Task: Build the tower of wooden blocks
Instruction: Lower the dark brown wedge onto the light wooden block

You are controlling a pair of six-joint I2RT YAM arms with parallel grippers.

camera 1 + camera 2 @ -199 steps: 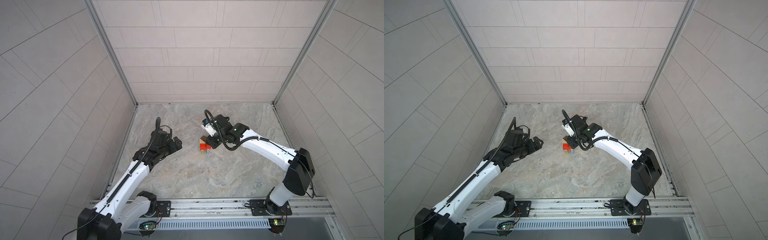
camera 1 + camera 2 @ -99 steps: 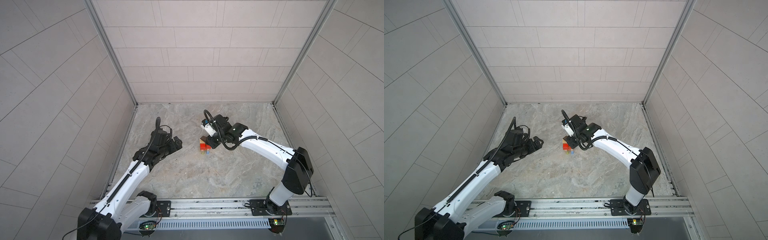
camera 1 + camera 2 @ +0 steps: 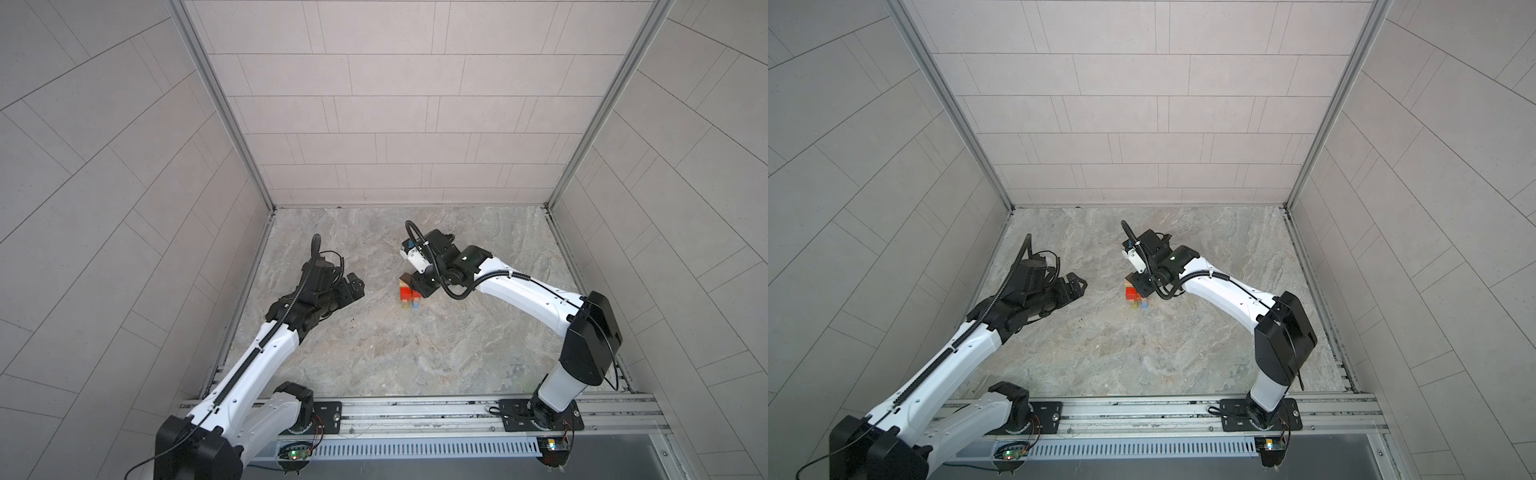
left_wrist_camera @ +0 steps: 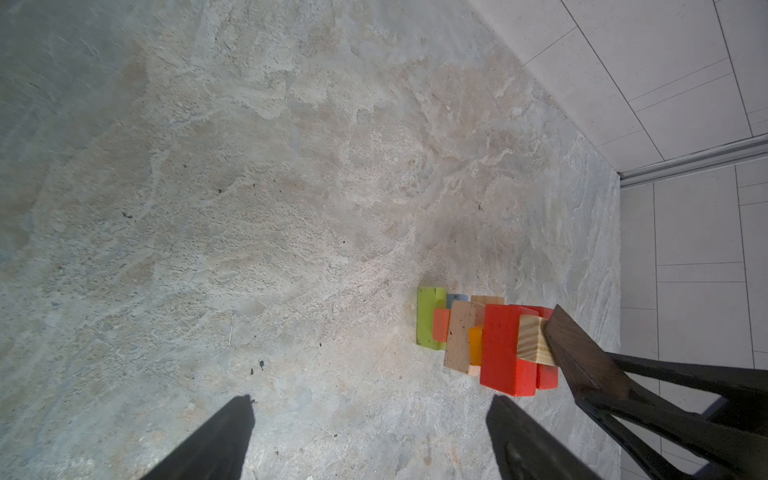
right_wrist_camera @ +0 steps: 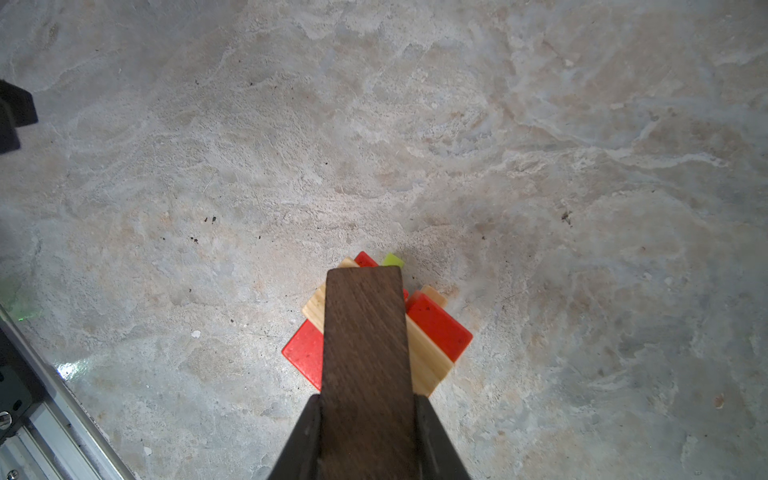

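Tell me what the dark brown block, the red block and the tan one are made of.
The dark brown block looks like wood with a dark matte stain: fine grain lines run along it. The red block is probably painted wood; flat opaque red hides any grain. The tan block looks like bare pale wood, with striped grain showing.

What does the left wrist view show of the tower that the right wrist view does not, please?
Only the left wrist view shows the tower from the side, with its light blue block and orange blocks. Only the right wrist view shows the dark brown block from above, crossing over the pale tan block. Both show the right gripper shut on that brown block, the red blocks and the lime green block.
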